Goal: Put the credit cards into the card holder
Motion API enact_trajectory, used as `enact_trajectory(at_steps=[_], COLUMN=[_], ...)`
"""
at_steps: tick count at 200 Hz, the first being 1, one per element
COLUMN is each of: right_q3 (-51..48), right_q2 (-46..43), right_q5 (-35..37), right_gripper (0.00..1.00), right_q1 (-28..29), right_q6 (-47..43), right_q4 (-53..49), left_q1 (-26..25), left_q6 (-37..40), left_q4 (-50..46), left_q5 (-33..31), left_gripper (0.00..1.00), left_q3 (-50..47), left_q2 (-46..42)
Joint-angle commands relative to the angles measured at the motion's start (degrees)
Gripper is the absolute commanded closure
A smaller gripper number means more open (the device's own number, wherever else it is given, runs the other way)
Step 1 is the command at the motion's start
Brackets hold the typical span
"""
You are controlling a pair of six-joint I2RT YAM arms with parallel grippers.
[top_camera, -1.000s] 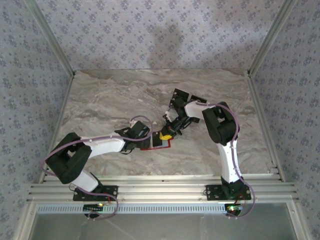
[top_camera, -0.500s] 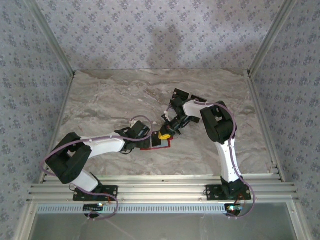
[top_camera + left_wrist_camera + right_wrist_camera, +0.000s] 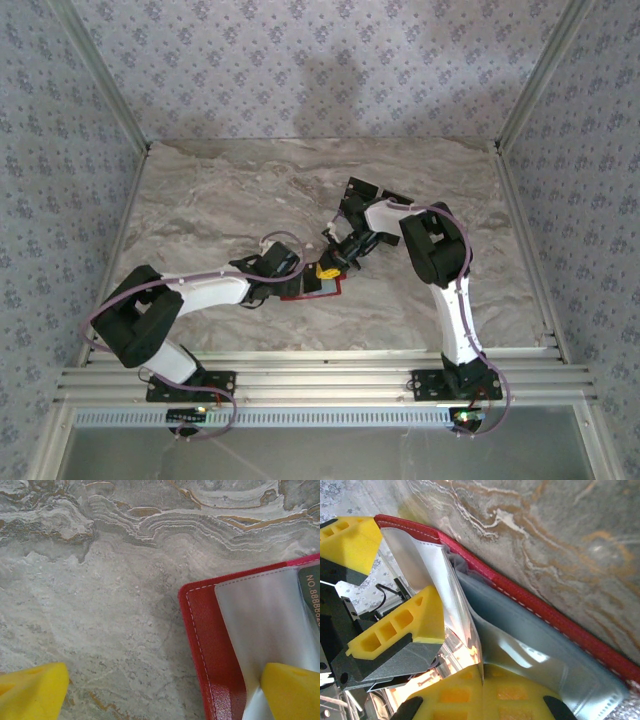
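Metal rail (image 3: 320, 372) at the near edge carries both arm bases; just beyond it, toward the middle of the grey marbled tabletop (image 3: 210, 200), the red wallet (image 3: 325, 290) lies open with its inside facing up; the left end effector (image 3: 160, 692) comes at it from the left with its yellow fingers (image 3: 30, 692) spread wide and nothing held between them, one over bare stone off the wallet, the other over a clear pocket near the wallet's stitched corner, though whether it presses down I cannot tell; a dark card (image 3: 311, 592) with printed digits sits inside that clear pocket, mostly cut off by the frame edge; the right end effector (image 3: 482, 695) reaches in from the far right and is closed tight, its two yellow tips pinching a thin clear leaf of the wallet and holding it up off the pale grey-blue lining (image 3: 535, 645); farther back, behind the right arm's wrist, loose black cards (image 3: 358, 190) lie on the tabletop, apart from the wallet, their number too hard to tell; behind them stands the patterned wall (image 3: 300, 60).
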Motion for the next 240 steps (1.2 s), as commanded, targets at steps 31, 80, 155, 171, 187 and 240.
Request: enact_trajectory(at_steps=[31,80,155,171,187,240], right_q3=[-4.18,-6.8,-6.79,-7.52,-7.99,-8.4], right_q2=[-0.6,-2.78,-2.51,-2.74,-2.78,-3.09], right_q5=[4.17,4.94,5.97,6.31,6.61,6.78], right_gripper=[1.0,1.0,1.0,1.0,1.0,1.0], right_q1=[0.69,0.49,0.53,0.43,0.23,0.29], right_q6=[3.17,3.76,3.62,3.66,3.92,5.57], right_q4=[2.31,2.52,0.31,0.38,0.44,1.06], left_q1=[0.01,0.04,0.04,-0.02,-0.03,-0.02], left_q6=[1.23,1.31,1.23,1.23,1.23,1.23], left_q4=[-3.05,-2.86,-1.72,-1.53,-1.37,-0.87], left_q5=[-0.62,-0.63,-0.13,-0.11,-0.01,0.02], left_gripper=[0.0,0.0,0.0,0.0,0.0,0.0], left_q3=[-0.73,-1.03,-1.12,-1.29,-1.33,-1.47], left_q2=[1.05,0.94,1.38,1.12,1.17,1.2])
